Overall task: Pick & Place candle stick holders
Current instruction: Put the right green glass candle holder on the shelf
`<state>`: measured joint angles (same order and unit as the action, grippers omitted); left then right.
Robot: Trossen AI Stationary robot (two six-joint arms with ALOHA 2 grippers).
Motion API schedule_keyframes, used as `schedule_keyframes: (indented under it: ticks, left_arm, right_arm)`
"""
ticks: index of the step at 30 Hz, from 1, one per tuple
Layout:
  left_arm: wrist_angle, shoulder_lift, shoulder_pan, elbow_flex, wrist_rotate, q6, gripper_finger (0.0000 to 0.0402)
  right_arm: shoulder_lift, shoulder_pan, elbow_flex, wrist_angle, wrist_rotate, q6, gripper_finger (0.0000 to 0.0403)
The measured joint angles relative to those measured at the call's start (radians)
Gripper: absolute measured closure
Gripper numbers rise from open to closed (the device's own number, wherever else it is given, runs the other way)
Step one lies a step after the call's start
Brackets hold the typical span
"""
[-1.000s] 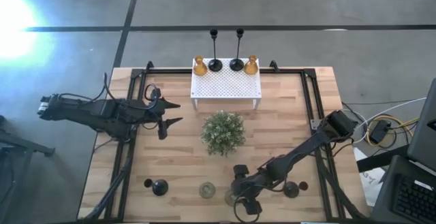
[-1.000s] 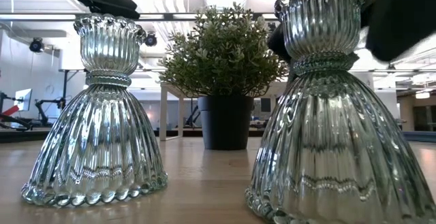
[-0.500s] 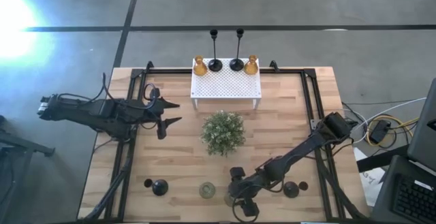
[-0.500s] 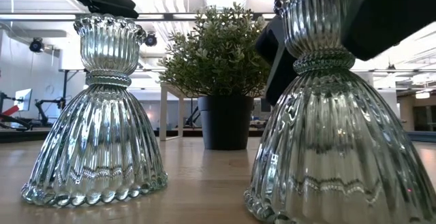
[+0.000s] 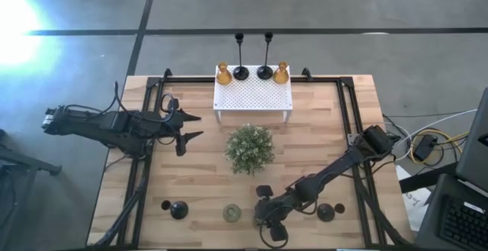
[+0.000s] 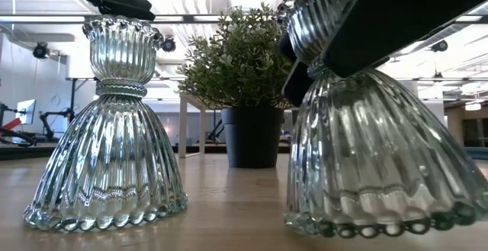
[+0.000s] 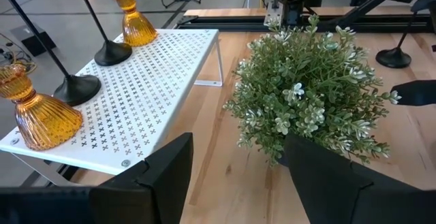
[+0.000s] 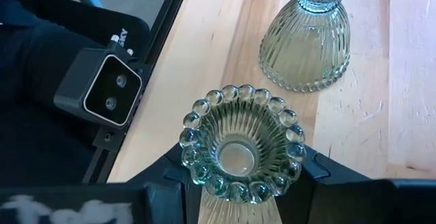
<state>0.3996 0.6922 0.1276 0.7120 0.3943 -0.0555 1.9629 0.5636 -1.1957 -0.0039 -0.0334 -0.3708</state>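
Note:
Two pale green ribbed glass candle stick holders are near the table's front edge. One (image 6: 107, 129) stands upright on its wide base. The other (image 6: 374, 144) is tilted, with my right gripper (image 8: 240, 176) shut on it. Two amber holders (image 5: 223, 74) (image 5: 280, 73) and two tall black ones (image 5: 241, 71) (image 5: 264, 71) stand on the white perforated stand (image 5: 253, 92). Tall black holders (image 5: 178, 210) (image 5: 326, 212) stand at the front left and front right. My left gripper (image 5: 194, 127) hangs open over the table's left side, touching nothing. My right gripper pinches the holder's narrow neck (image 6: 316, 68), just under the beaded cup (image 8: 238, 152), between its two fingers (image 8: 308, 173). The fingers slant down from the table's right and far side. The holder leans with its cup toward the table's left; whether its base still touches the table I cannot tell.
A bushy green plant (image 5: 249, 147) in a black pot stands mid-table, close in front of my left gripper (image 7: 238, 183). A black metal frame (image 5: 347, 106) runs along the table's sides. The upright glass holder (image 8: 306, 40) stands close to the left of the held one.
My right gripper has shut on the neck of the right-hand glass holder. The holder, upright a second ago, has tipped with its cup toward the table's left. The other glass holder has stayed where it was.

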Motion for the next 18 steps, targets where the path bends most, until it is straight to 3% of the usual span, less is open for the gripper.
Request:
schedule_keyframes:
  ticks: [8, 18]
  left_arm:
    - [0.002, 0.0, 0.0, 0.0, 0.0, 0.0, 0.0165]
    - [0.006, -0.003, 0.0, 0.0, 0.0, 0.0, 0.0165]
  right_arm:
    - [-0.023, 0.001, 0.0, -0.056, -0.029, -0.005, 0.028]
    - [-0.219, 0.001, -0.002, -0.408, -0.127, -0.051, 0.028]
